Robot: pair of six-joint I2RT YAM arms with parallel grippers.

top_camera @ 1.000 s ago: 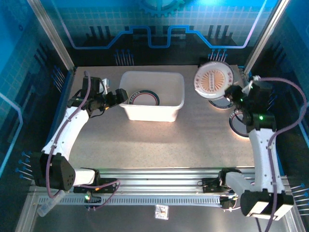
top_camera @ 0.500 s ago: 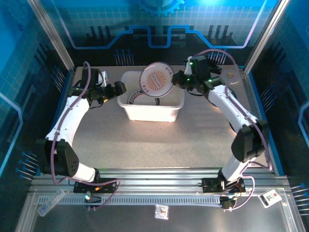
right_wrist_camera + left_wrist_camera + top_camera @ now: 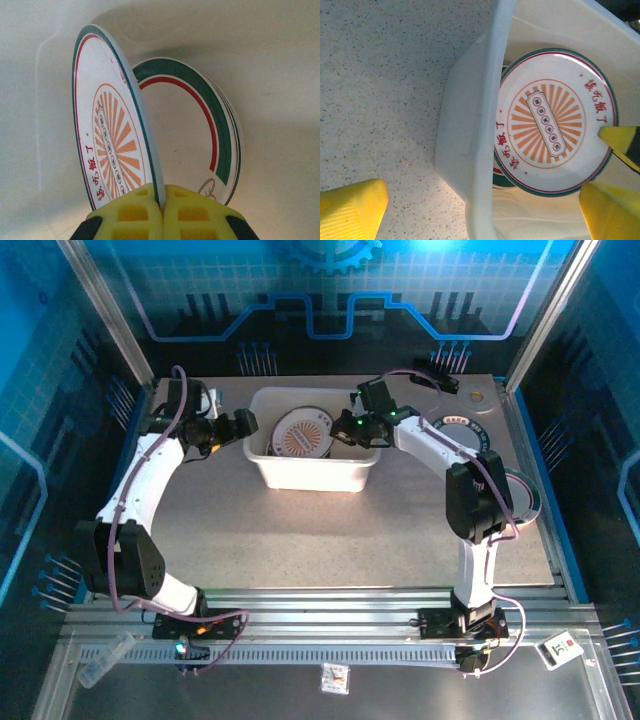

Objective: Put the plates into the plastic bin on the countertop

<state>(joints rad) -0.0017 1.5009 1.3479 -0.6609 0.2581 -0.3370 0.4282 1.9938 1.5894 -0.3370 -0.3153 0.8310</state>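
**Right tool holds a sunburst plate on edge inside the bin**

The right tool (image 3: 162, 202) is closed on the lower rim of an orange sunburst plate (image 3: 115, 145), its yellow fingers pinching the edge. The plate stands nearly upright, tilted a little, with its patterned face turned toward the left end of the plastic bin (image 3: 310, 472). Just behind it, a green-rimmed plate (image 3: 200, 125) lies against the bin's floor and wall, and the two look close enough to touch near the fingers.

The left tool (image 3: 243, 424) hovers just beside the bin's left end. Its yellow fingers (image 3: 352, 207) are spread wide and hold nothing, and in the left wrist view the bin's end wall sits between them.

The bin rests on the bench (image 3: 350, 530) toward the middle of the far edge. Two more dark-rimmed plates lie on the bench: one (image 3: 455, 425) just right of the bin and another (image 3: 520, 490) near the right edge. A small tan disc (image 3: 483, 397) sits by the far right corner.
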